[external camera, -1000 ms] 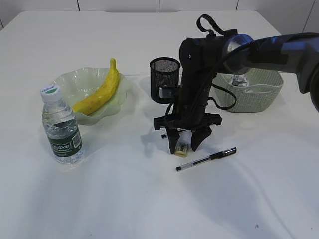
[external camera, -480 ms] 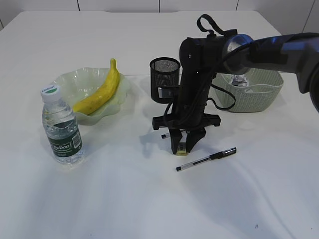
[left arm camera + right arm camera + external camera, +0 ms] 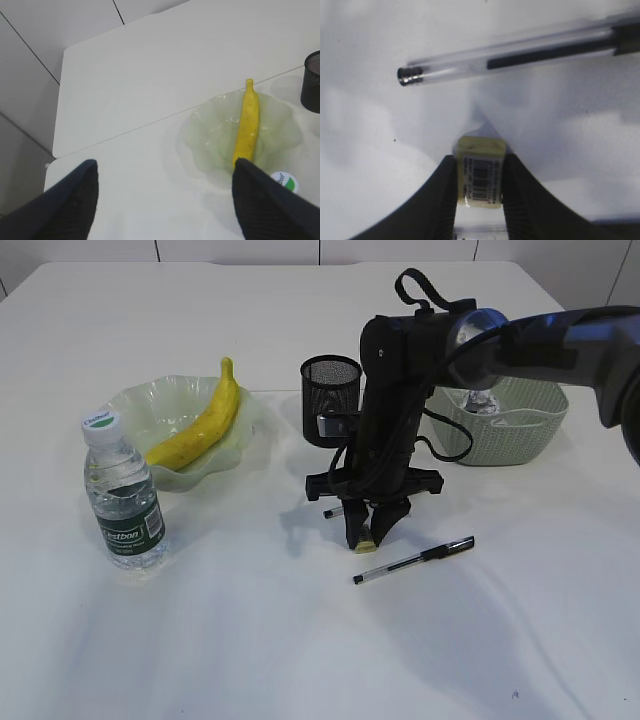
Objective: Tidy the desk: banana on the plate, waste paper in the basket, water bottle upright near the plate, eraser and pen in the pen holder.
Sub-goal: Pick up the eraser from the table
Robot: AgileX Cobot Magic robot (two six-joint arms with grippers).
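Observation:
My right gripper [image 3: 366, 534] points straight down at the table, its jaws pressed on both sides of the small yellow eraser [image 3: 367, 541] with a barcode label [image 3: 480, 172]. The eraser rests on the table. The clear pen [image 3: 415, 559] with a black cap lies just in front of it [image 3: 520, 50]. The black mesh pen holder [image 3: 331, 398] stands behind the arm. The banana [image 3: 200, 425] lies in the pale green plate [image 3: 140, 405]. The water bottle [image 3: 123, 495] stands upright left of the plate. My left gripper [image 3: 164, 165] hangs open above the table beside the plate [image 3: 210, 145].
A grey-green woven basket [image 3: 510, 420] stands at the back right with crumpled waste paper [image 3: 482, 400] inside. The right arm's cables hang between pen holder and basket. The table's far left corner [image 3: 65, 50] shows in the left wrist view.
The right gripper's jaws have come together from wide apart onto the eraser's sides. Everything else has kept its place.

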